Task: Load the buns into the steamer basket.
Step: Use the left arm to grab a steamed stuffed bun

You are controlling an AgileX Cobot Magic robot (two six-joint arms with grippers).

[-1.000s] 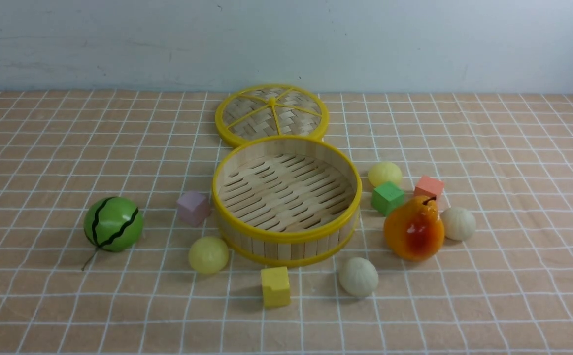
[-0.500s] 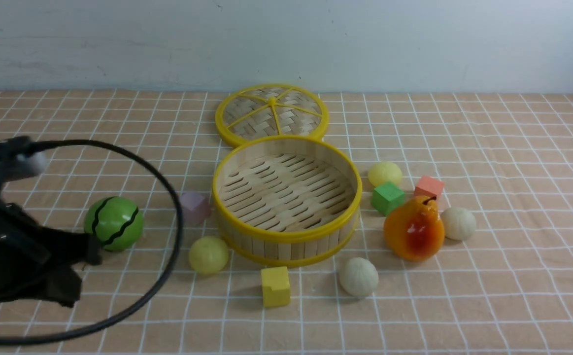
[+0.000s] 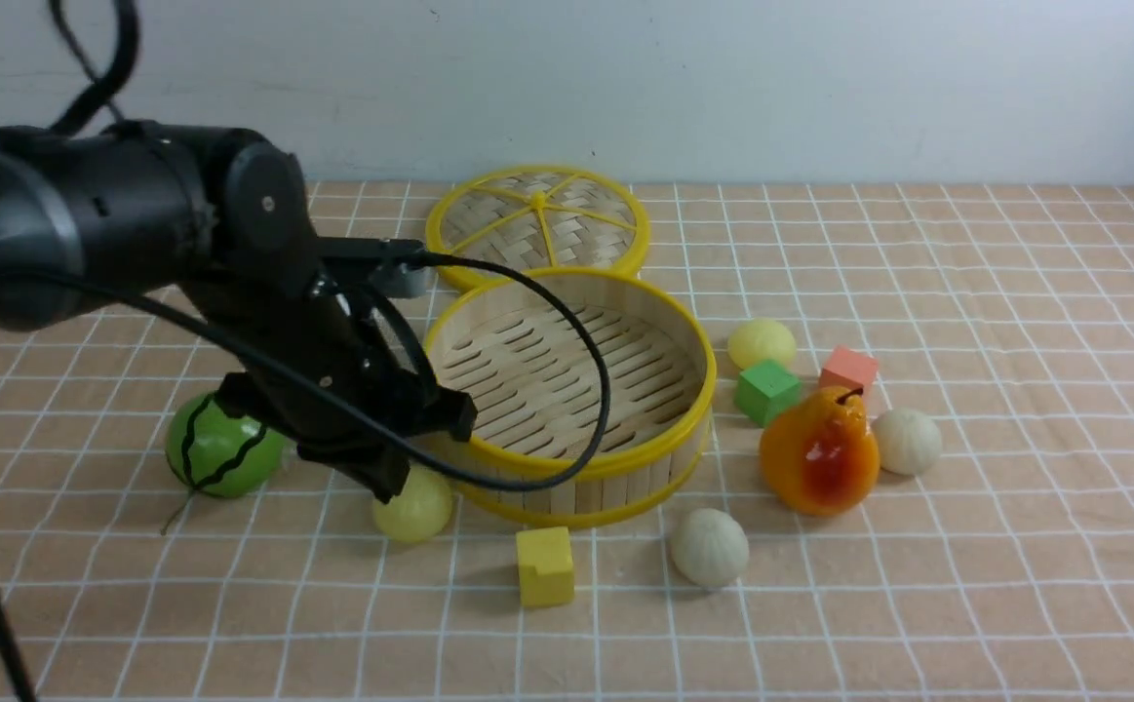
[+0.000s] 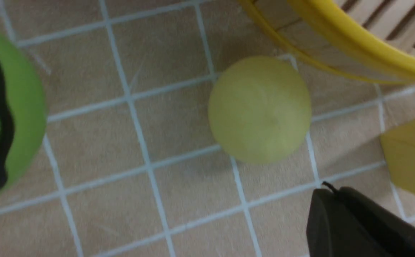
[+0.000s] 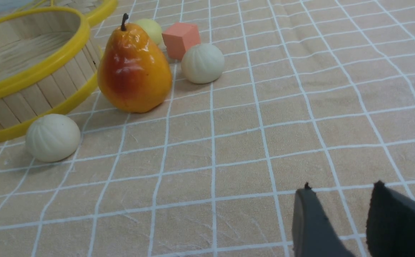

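Note:
The steamer basket (image 3: 567, 487) stands empty at the table's middle. Two pale yellow buns lie outside it, one at its front left (image 3: 420, 512) and one at its right (image 3: 762, 343). Two off-white buns (image 3: 907, 442) lie at its front right (image 3: 710, 547) and beside the pear. My left gripper (image 3: 391, 480) hangs just over the front-left yellow bun (image 4: 259, 109). Its fingers (image 4: 339, 214) are pressed together and hold nothing. My right gripper (image 5: 341, 185) is open and empty, low over bare cloth, away from the off-white buns (image 5: 52, 137) (image 5: 202, 63). It is out of the front view.
A glossy orange pear (image 3: 820, 453), a green cube (image 3: 766, 390) and a pink cube (image 3: 849, 370) crowd the basket's right side. A yellow cube (image 3: 544, 565) sits in front of it, a green watermelon ball (image 3: 220, 444) at the left and the woven lid (image 3: 537, 224) behind.
My left arm has swung in from the lower left and up over the basket's left side, bringing its gripper above the front-left yellow bun. No object has moved.

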